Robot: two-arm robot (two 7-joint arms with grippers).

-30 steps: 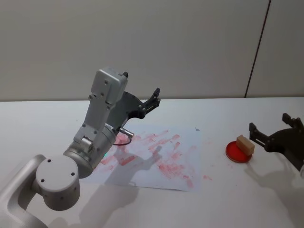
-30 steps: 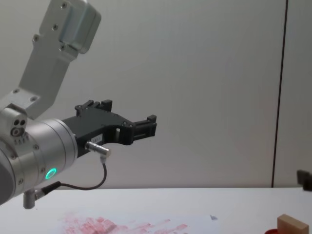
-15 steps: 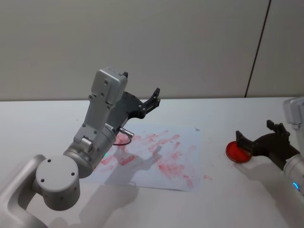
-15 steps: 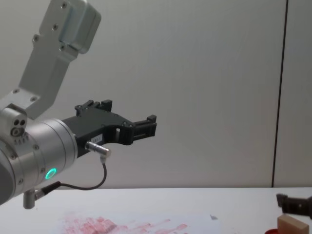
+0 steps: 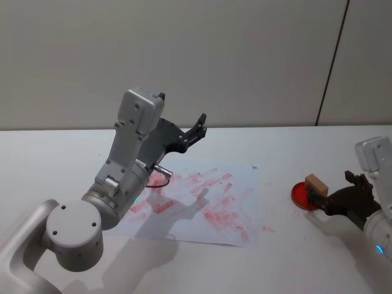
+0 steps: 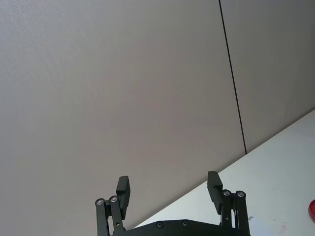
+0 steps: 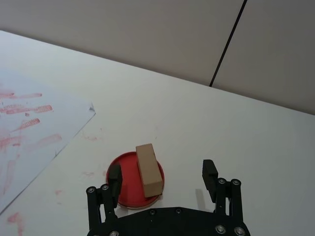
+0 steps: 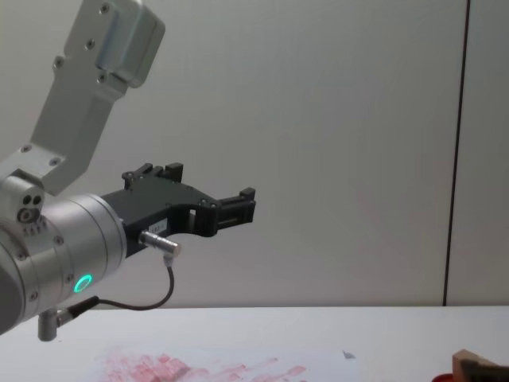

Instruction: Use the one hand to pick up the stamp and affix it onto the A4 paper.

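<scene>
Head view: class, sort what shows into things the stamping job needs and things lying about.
Job: small tan wooden stamp; low red round pad; ink-smeared white A4 paper; right pincer, open around stamp.
Lying about: left pincer, raised, idle.

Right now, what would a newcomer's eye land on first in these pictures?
The white A4 paper smeared with red-pink ink lies centred on the white table, the silver left arm raised over it with its left gripper open in the air. At the table's right, the right gripper is open, fingers flanking the small tan wooden stamp, which rests on a low round red pad.
</scene>
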